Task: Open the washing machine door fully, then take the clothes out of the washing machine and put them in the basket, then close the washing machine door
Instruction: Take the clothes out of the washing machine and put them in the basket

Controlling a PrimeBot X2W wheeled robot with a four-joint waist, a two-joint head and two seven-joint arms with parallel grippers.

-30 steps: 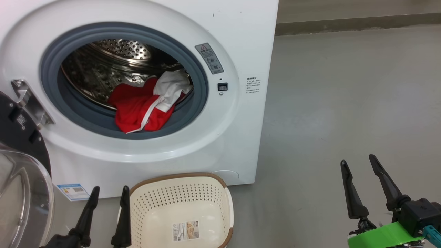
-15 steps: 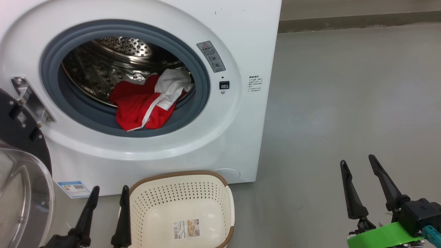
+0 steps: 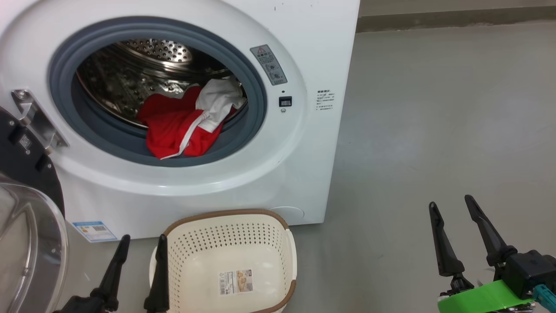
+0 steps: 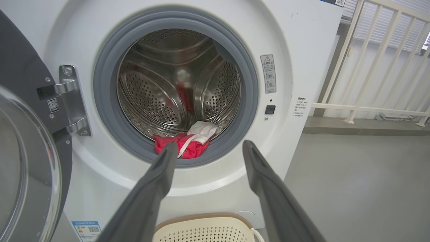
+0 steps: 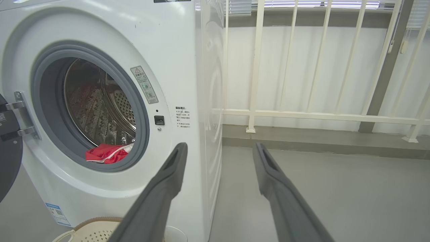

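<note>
Two grippers: left gripper and right gripper both spread wide and empty, low in the head view.
Clothes: red-and-white clothes bunched at the drum front, lapping onto the grey rubber ring of the washing machine.
Door: washing machine door swung open at the left.
Basket: basket empty, just below the opening.
Risk: fabric may snag on the ring or drop beside the basket; the left arm may strike the door.

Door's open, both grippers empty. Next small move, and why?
Probably reach the left gripper into the drum toward the red clothes: the washing machine door stands open, the clothes lie at the drum's front lip in line with its open jaws, and the basket sits empty.
</note>
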